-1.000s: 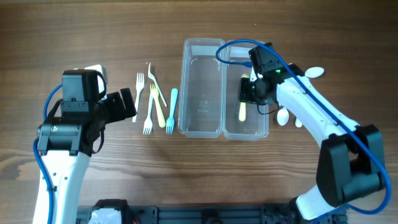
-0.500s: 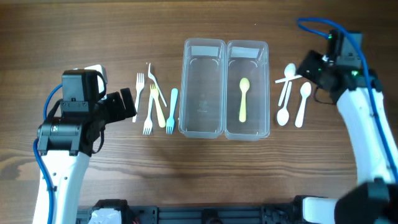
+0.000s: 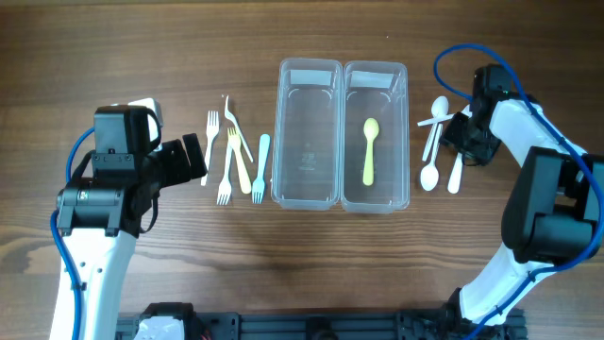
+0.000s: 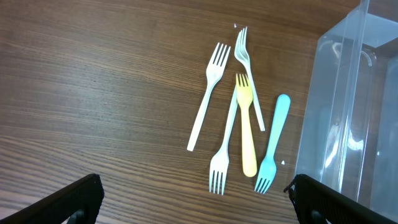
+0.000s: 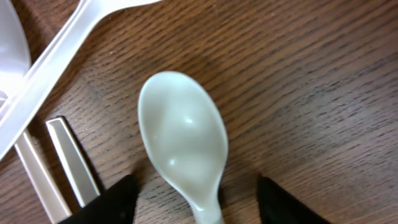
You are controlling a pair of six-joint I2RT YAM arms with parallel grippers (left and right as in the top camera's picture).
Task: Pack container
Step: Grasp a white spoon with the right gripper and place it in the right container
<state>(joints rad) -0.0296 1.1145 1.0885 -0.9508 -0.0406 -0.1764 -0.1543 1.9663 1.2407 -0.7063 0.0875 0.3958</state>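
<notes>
Two clear containers stand side by side mid-table, the left one (image 3: pixel 307 71) empty, the right one (image 3: pixel 376 74) holding a yellow spoon (image 3: pixel 370 151). Four white spoons lie right of them. My right gripper (image 3: pixel 463 140) is open and low over the rightmost white spoon (image 3: pixel 455 178). In the right wrist view its fingers (image 5: pixel 202 208) straddle that spoon's neck, with the bowl (image 5: pixel 183 137) just ahead. Several forks (image 3: pixel 234 156) lie left of the containers, white, yellow (image 4: pixel 247 130) and blue (image 4: pixel 273 146). My left gripper (image 3: pixel 193 158) is open and empty beside them, its jaws (image 4: pixel 196 202) apart.
Another white spoon's handle (image 5: pixel 62 56) runs diagonally at the upper left of the right wrist view. The left container's wall (image 4: pixel 348 112) fills the right side of the left wrist view. Bare wood table (image 3: pixel 283 264) lies in front of the containers.
The right arm left the yellow spoon in the right container, swung out to the right, and has now come down over the white spoons. The left arm has not moved.
</notes>
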